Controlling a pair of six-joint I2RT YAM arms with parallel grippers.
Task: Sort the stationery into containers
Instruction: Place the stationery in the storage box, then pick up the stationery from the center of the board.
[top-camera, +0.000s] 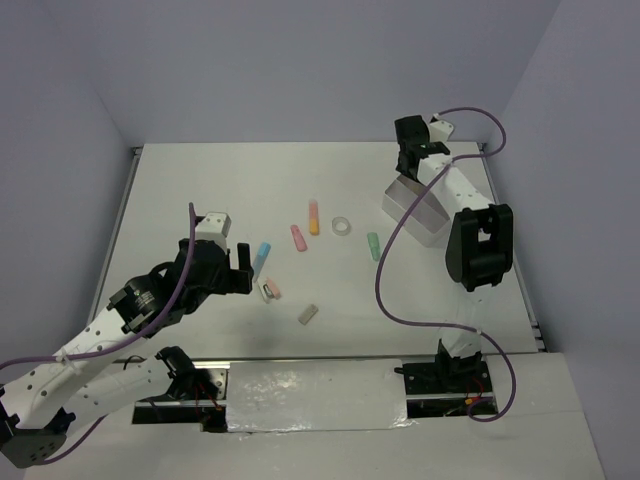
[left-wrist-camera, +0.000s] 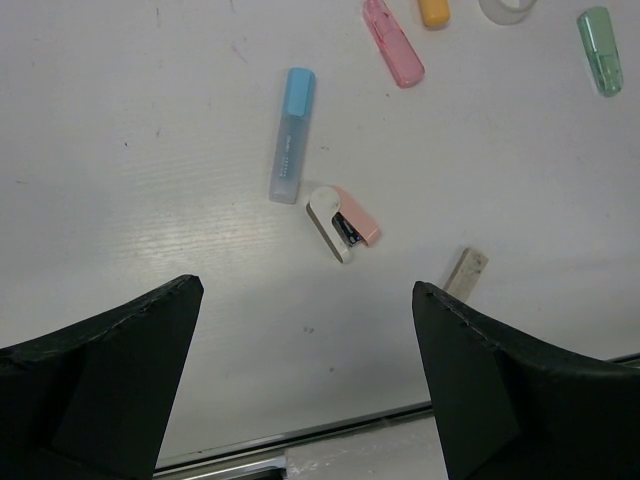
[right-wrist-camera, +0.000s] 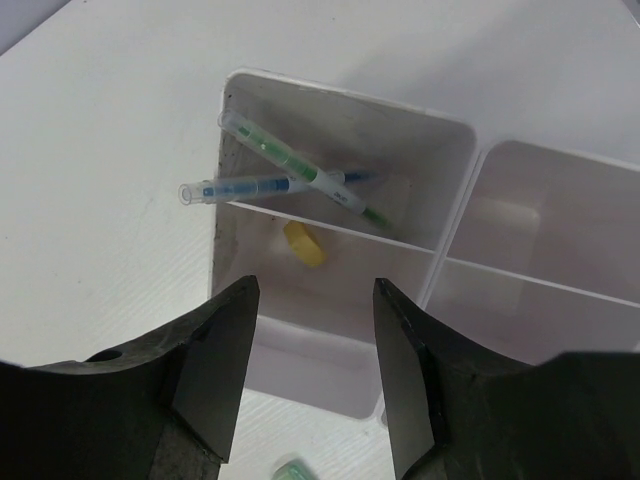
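Observation:
The white divided tray (top-camera: 404, 203) stands at the back right, partly under my right arm. My right gripper (top-camera: 408, 160) hovers over it, open and empty. In the right wrist view (right-wrist-camera: 317, 284) the tray (right-wrist-camera: 350, 100) holds a green pen (right-wrist-camera: 300, 167) and a blue pen (right-wrist-camera: 255, 186) in one compartment and a yellow piece (right-wrist-camera: 304, 243) in another. My left gripper (top-camera: 243, 268) is open and empty, above the table near a blue piece (left-wrist-camera: 291, 135) and a pink-and-white stapler (left-wrist-camera: 342, 223). Loose on the table lie pink (top-camera: 298, 238), orange (top-camera: 314, 217), green (top-camera: 373, 246) and beige (top-camera: 308, 314) pieces and a tape ring (top-camera: 342, 226).
The table's near edge with a metal rail (left-wrist-camera: 300, 435) runs just below my left gripper. Grey walls close in the table on the left, back and right. A purple cable (top-camera: 385, 290) loops from my right arm down over the table.

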